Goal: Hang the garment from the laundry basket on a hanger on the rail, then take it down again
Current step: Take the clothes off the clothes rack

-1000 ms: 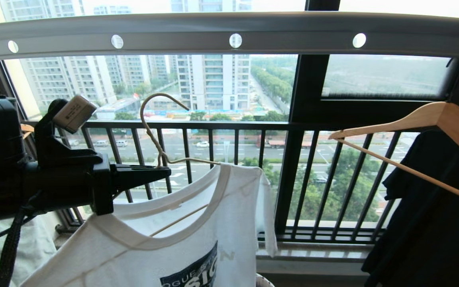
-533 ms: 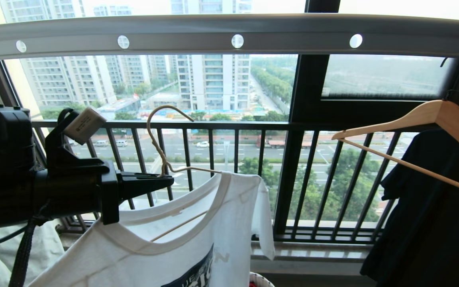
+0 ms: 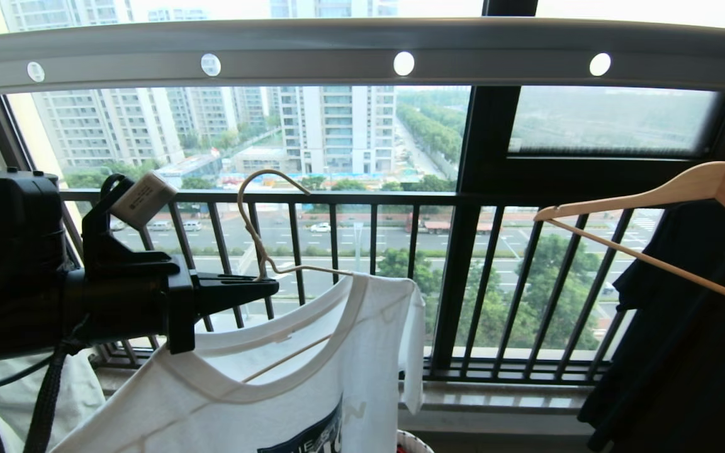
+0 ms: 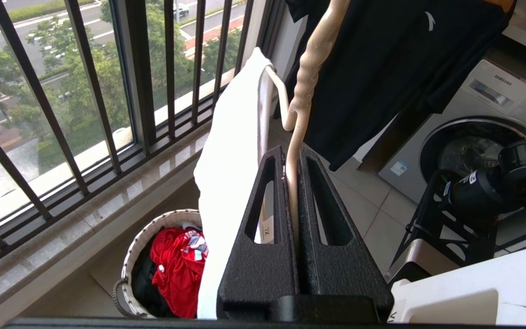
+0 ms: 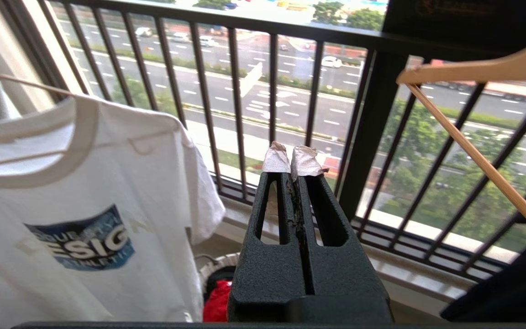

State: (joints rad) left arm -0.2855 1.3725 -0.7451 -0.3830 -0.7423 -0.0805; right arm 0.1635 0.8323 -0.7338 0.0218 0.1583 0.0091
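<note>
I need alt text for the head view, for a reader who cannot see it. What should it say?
The left gripper, shut on the neck of a cream wire hanger, holds a white T-shirt below the grey rail. A wooden hanger with a black garment hangs at right.

Black garment (image 3: 683, 352) on wooden hanger (image 3: 683, 189); washing machine (image 4: 482, 132); red clothes (image 4: 176, 269); black window railing (image 3: 369, 251).
</note>
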